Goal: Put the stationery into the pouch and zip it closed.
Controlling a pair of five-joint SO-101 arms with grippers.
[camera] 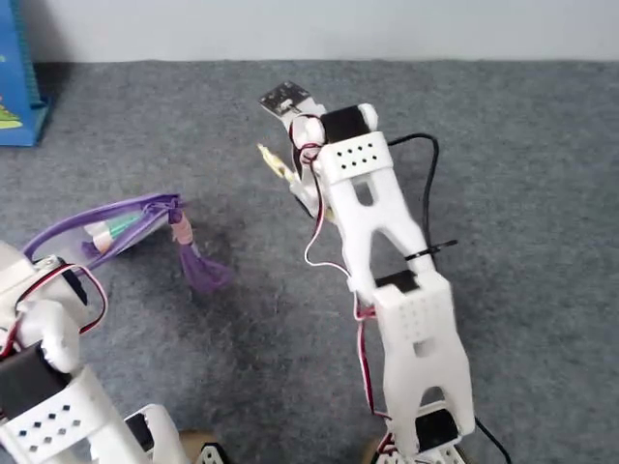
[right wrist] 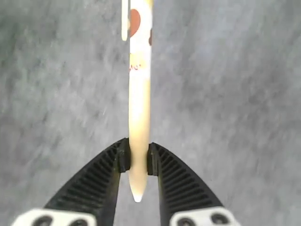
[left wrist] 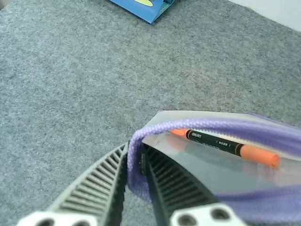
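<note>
A clear pouch [camera: 116, 230] with purple zip edging lies at the left of the grey carpet, its purple tassel [camera: 198, 266] trailing to the right. My left gripper [left wrist: 136, 172] is shut on the pouch's purple rim [left wrist: 136, 155], holding the mouth up. Inside lies a black marker with orange ends [left wrist: 223, 143]. My right gripper [right wrist: 137, 160] is shut on a cream pen with red spots [right wrist: 139, 94], held above the carpet. In the high view the pen [camera: 278, 166] sticks out leftward from the right gripper [camera: 302, 179], well right of the pouch.
A blue box [camera: 17, 82] stands at the far left edge near the back wall. The right arm [camera: 387, 271] stretches up the middle of the carpet. Bare carpet [camera: 522, 193] lies to the right.
</note>
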